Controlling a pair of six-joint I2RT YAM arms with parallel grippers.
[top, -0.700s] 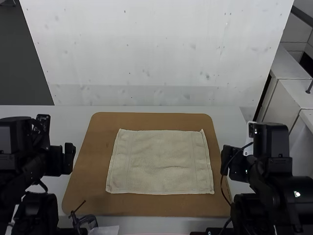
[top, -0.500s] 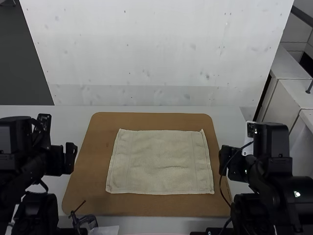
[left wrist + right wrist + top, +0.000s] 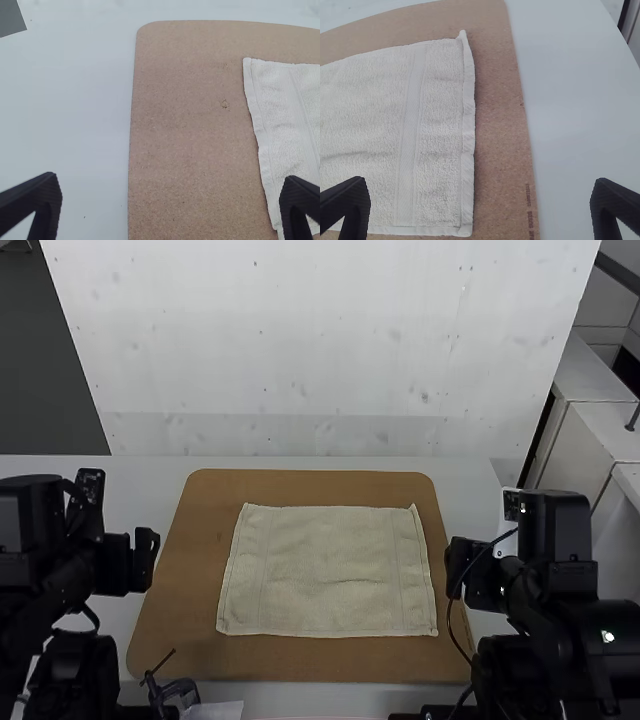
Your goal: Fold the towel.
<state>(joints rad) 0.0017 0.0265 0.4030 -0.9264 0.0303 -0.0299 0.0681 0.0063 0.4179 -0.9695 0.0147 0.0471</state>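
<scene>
Clamp (image 3: 178, 692) at the near edge of the brown board (image 3: 180, 645), beside a pale sheet of paper (image 3: 215, 710). Next outward, left gripper (image 3: 170, 177) at the board's left side, fingers wide apart, nothing between them. Right gripper (image 3: 481, 180) at the board's right side, likewise open and unloaded. Both well apart from each other, with the towel (image 3: 325, 570) between.

Towel position: on the board, spread out, with low wrinkles near the middle. Fold not yet started, by present lie.

Expected handling: light, soft and limp; not fragile. Terry surface probably grippy rather than slippery. Low stiffness, hence likely sag between two holds and possible bunching if pushed. Hem probably somewhat firmer than the middle.

Recommended holds: near left corner (image 3: 224, 627) with the left gripper, near right corner (image 3: 465, 230) with the right. Pinch just inside the hem; lift both together, then carry toward the far edge. Caution: risk of missed pinch or scraped board at the flat corners.

Farther out, far right corner (image 3: 462, 36) slightly raised. Support: flat board on a white table (image 3: 150, 475), not a container.
</scene>
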